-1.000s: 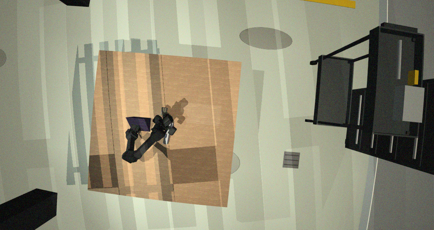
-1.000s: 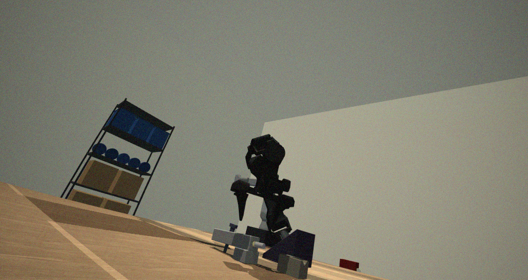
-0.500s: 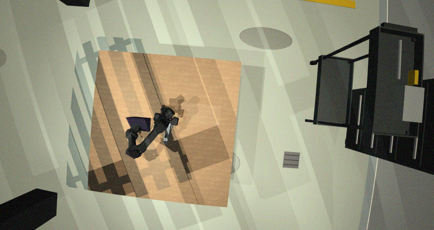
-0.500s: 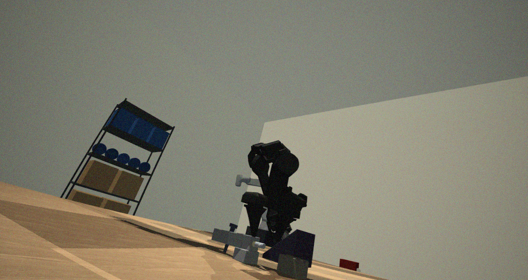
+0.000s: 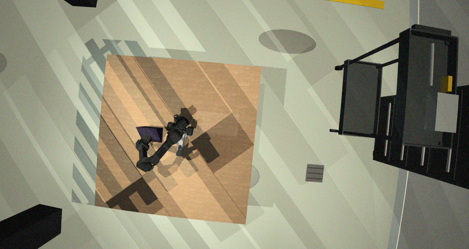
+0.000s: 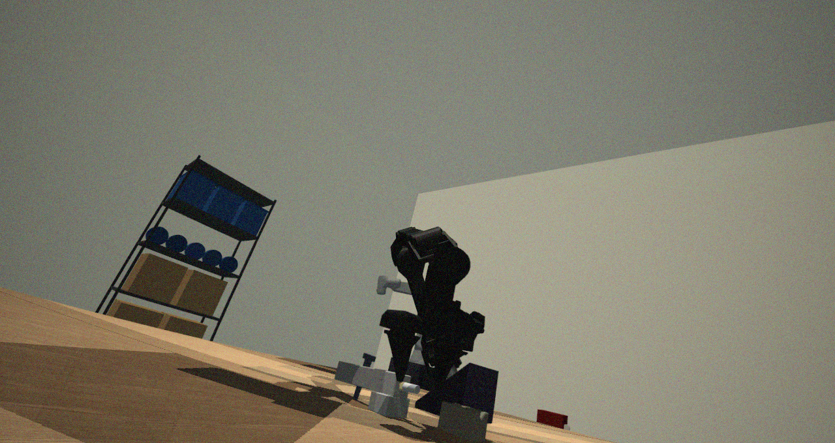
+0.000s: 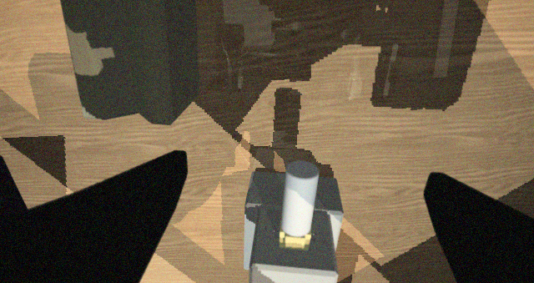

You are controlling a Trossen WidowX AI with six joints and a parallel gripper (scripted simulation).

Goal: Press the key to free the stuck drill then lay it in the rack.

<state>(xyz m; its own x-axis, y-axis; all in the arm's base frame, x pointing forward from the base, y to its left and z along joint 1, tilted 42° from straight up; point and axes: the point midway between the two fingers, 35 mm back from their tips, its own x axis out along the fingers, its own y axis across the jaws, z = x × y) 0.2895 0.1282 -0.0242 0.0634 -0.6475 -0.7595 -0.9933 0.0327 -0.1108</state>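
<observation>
The drill [image 6: 411,387] [image 7: 298,204] is a pale cylinder with a gold band at its base. It sticks out of the end of the grey holder block [image 6: 373,378] [image 7: 294,258] [image 5: 178,152]. The dark blue key [image 6: 368,359] has its head just above the block, and its lower end shows beneath. My gripper [image 6: 417,383] [image 7: 304,172] is open and empty, low down, with a fingertip on either side of the drill and gaps between in the wrist view. The grooved grey rack [image 6: 461,421] [image 7: 133,45] stands beyond the drill's free end. In the top view the arm hides the rack.
A dark purple wedge-shaped block [image 5: 152,133] [image 6: 478,391] stands close to the arm's base and the rack. A small red block [image 6: 551,418] lies farther off at the right in the exterior view. The wooden table [image 5: 213,86] carries everything.
</observation>
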